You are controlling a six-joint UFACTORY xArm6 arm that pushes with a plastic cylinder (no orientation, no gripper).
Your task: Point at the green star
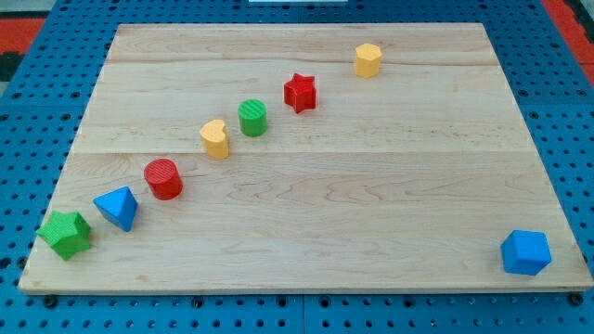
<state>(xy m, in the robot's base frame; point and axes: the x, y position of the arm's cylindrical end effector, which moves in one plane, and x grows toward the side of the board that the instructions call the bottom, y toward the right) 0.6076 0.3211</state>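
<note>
Tip out of frame; no rod anywhere over the board, so its direction from the star cannot be told, nor can anything of its state or contact.

Green star (65, 233) sits at the board's (371, 223) bottom-left corner, the far-left end of a diagonal row of blocks climbing toward the view's top right. Any approach must end down at that corner, judging by the layout.

Left to right along the row: green star, ridged printed plastic, blunt points; blue triangle (118, 207) just beside it, up-right, a small gap between; red cylinder (164, 178), ribbed top; yellow heart (215, 138); green cylinder (252, 118); red star (300, 93); yellow hexagon (368, 59) near the top edge. Blue block (526, 252), faceted, alone at the bottom-right corner, well apart from the rest.

Board pale wood, planked, grain running across. Blue pegboard (575, 139) underneath.

Risk, as I judge: the blue triangle crowds the star on its upper right side; coming in from below or left looks cleaner.
</note>
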